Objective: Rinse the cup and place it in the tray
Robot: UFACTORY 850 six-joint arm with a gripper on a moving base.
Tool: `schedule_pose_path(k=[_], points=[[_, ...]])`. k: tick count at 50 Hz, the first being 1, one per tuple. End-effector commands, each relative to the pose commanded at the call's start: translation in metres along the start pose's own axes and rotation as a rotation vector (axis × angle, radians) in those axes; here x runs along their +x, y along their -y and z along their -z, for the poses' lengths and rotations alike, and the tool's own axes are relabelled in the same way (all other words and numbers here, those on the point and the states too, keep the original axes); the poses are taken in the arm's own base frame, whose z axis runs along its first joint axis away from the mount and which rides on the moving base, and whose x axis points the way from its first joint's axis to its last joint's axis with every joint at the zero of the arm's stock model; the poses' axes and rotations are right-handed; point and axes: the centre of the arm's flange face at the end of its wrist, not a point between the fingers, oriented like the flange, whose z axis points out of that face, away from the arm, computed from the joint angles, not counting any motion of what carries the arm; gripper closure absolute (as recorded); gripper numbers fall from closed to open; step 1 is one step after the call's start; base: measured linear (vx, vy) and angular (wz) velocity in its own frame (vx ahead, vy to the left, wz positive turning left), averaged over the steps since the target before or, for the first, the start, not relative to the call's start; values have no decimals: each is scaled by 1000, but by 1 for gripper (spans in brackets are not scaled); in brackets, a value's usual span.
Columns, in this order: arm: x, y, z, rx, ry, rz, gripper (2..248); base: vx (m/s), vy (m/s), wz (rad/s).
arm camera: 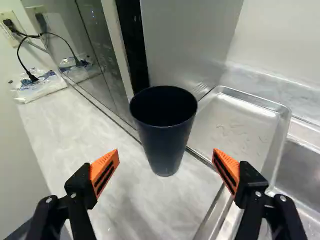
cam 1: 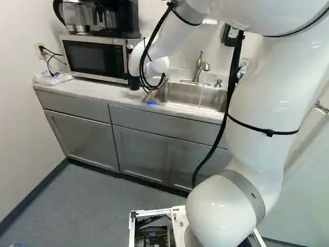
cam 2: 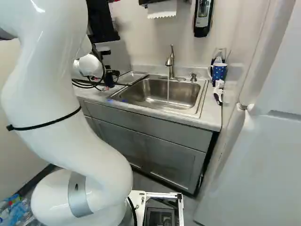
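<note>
The claw point(arm camera: 166, 160) is open, its two orange pads point(arm camera: 104, 172) standing wide apart with no contact on the cup. Just ahead, centered on the gap, the dark blue cup point(arm camera: 164, 137) stands upright on the tabletop point(arm camera: 115, 205), mouth up, near the corner of the microwave point(cam 1: 95, 57). I judge that the step in hand is to take the cup, and the rinsing is not yet done. The claw should go forward straight and low, until the pads are on both sides of the cup's middle. The cup becomes narrower toward its foot, so closing should be slow and even, otherwise it may slip or tip over. One finger comes close to the long edge of the metal tray point(arm camera: 235, 125); it must pass this rim without pushing it. Whether cup and tray touch, I cannot tell.

Beyond the tray's other side is the sink point(cam 2: 155, 96), where water point(cam 2: 168, 89) falls from the tap point(cam 2: 170, 61). After the grip, I would lift the cup above the tray's rim and the sink's edge before carrying it to this water.
</note>
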Motion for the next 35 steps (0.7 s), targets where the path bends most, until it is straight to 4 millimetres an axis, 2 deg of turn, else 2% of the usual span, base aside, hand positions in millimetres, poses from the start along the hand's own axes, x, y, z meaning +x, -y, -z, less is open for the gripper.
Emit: schedule_pose_path(k=[35], points=[[-16,1,-15,1,-140,1,3,0,0,0]])
